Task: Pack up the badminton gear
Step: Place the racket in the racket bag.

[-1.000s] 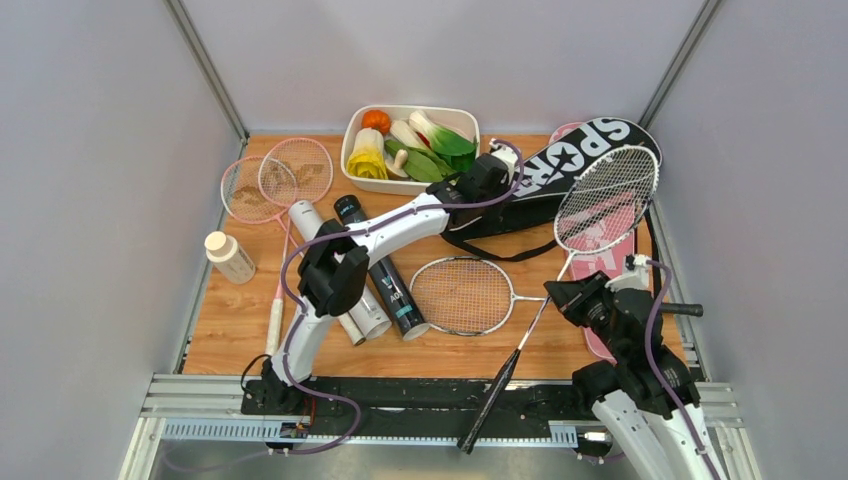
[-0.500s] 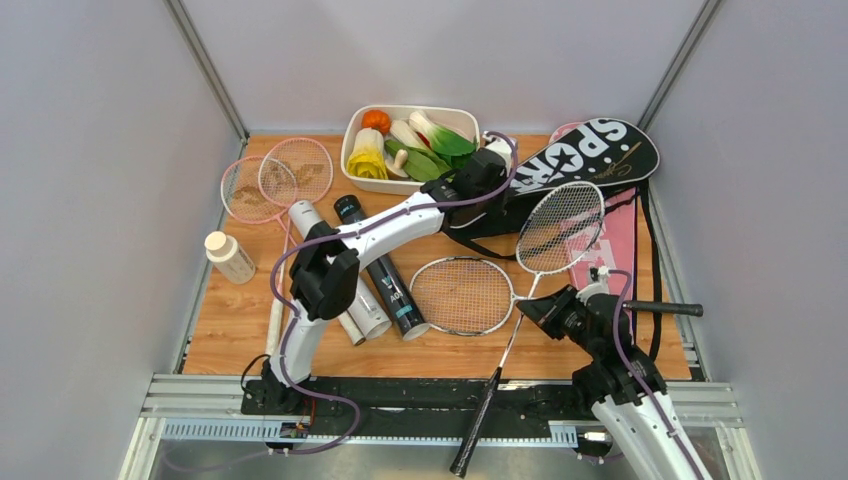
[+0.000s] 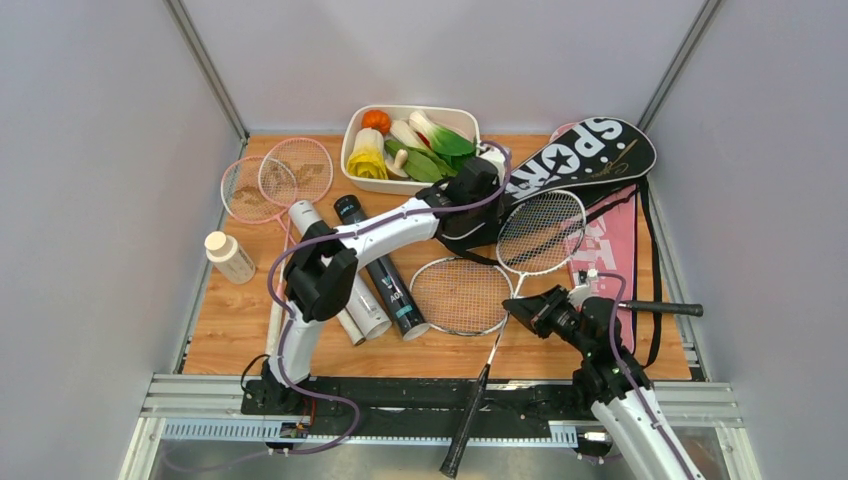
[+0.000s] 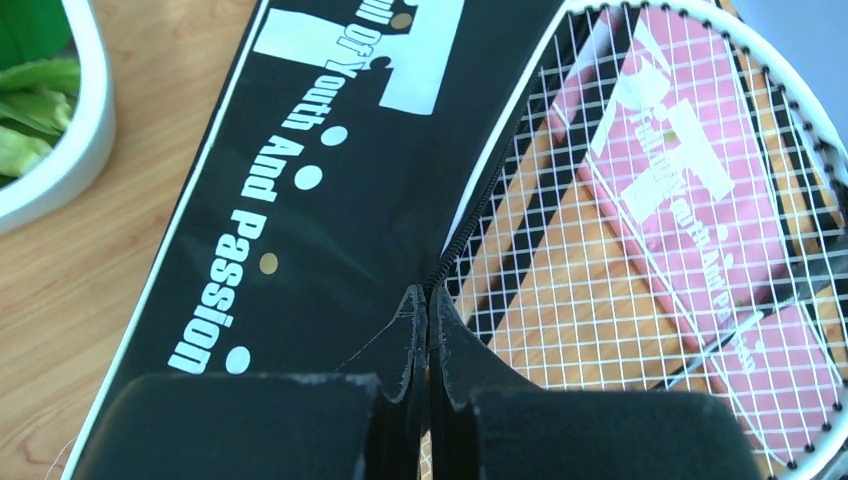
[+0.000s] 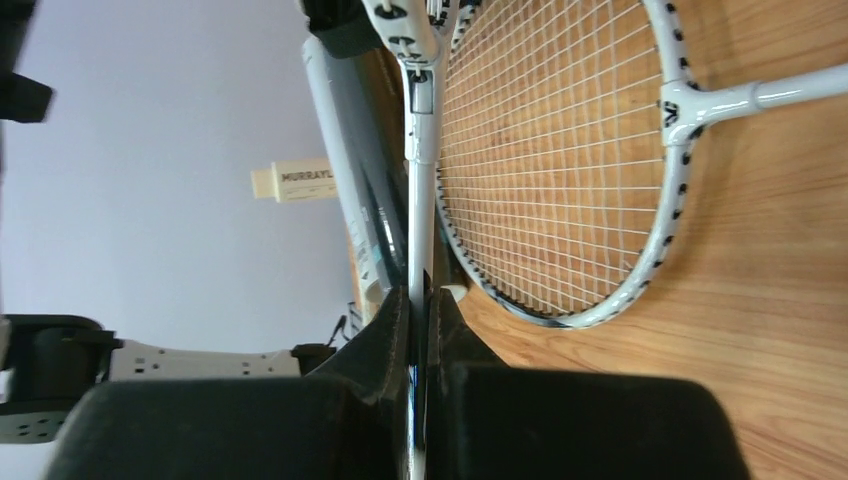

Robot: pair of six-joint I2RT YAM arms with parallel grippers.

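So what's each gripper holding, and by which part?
Left gripper pinches the black cover at its zipper edge. Right gripper grips the racquet by its shaft, near the head.

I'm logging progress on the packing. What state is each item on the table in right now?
Black cover: raised at one side, zip edge pinched by the shut left gripper.
Held racquet: shaft clamped in the shut right gripper, head beside that zip.
Other silver racquet: flat on the table, loose.
Pink racquets: flat, untouched.
Pink cover: flat, partly under the black one.
White tube, black tube: on their sides.
Bottle: upright, capped.
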